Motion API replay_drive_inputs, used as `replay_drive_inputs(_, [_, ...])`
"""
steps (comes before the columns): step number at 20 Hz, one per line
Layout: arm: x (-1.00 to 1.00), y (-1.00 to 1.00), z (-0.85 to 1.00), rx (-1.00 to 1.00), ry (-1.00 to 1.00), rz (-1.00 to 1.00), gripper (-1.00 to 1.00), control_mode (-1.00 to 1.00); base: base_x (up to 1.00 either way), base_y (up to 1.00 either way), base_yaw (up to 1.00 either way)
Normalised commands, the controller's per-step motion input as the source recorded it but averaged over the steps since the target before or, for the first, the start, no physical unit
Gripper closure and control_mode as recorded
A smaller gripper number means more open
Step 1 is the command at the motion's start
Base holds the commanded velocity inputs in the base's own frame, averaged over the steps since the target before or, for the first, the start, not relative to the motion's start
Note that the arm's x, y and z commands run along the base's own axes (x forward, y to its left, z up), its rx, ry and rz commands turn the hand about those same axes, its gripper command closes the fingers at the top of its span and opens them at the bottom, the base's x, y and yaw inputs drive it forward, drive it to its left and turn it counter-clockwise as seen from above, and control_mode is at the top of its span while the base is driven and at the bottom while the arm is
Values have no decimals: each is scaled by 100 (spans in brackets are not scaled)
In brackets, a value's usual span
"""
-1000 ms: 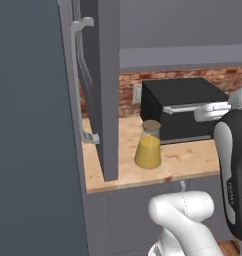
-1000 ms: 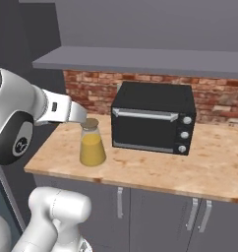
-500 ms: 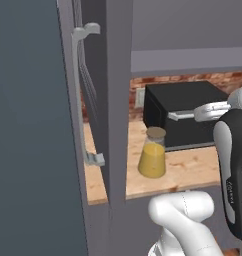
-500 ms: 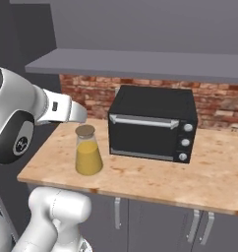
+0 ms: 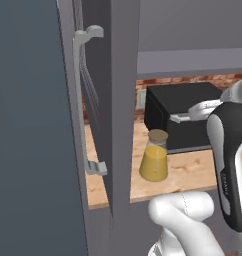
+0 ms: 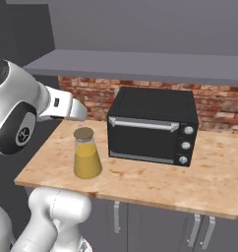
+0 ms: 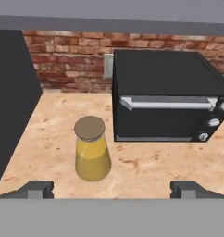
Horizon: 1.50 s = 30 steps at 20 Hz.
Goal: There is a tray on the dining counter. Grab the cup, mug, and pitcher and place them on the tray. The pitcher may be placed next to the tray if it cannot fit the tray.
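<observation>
The pitcher (image 7: 91, 155), a clear conical carafe of orange-yellow juice with a round tan lid, stands upright on a tan counter backed by red brick. It also appears as the pitcher (image 5: 154, 160) beside the tall cabinet and the pitcher (image 6: 86, 155) left of the oven. My gripper (image 7: 113, 190) is open and holds nothing. It hangs in front of and above the pitcher, well short of it, and the pitcher lies a little left of the midline between the fingertips (image 7: 37, 188). The tray, cup, mug and dining counter are out of view.
A black toaster oven (image 7: 164, 99) (image 6: 153, 125) (image 5: 188, 120) stands close to the pitcher's right. A tall dark cabinet (image 5: 33, 125) with a grey handle (image 5: 83, 100) walls the left side. A grey shelf (image 6: 140, 64) overhangs the counter (image 6: 214, 177).
The whole picture has shifted, so the base has driven. Pitcher and oven now sit further right in the left base view and look nearer. The gripper stayed open.
</observation>
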Motion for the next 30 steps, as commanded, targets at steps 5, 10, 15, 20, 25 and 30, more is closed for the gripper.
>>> replay_drive_inputs(5, [16, 31, -1, 0, 35, 0, -100, -100, 0, 0, 0])
replay_drive_inputs(10, [3, 26, -14, 0, 35, 0, -100, -100, 0, 0, 0])
replay_drive_inputs(15, [17, 5, -55, 0, 16, 0, -100, -100, 0, 0, 0])
replay_drive_inputs(20, [18, 8, -71, 1, 6, 0, -100, -100, 0, 0, 0])
replay_drive_inputs(25, [17, 20, -43, 1, 0, 0, -100, -100, 0, 0, 0])
replay_drive_inputs(30, [20, 0, -22, 9, 0, 0, -100, -100, 0, 0, 0])
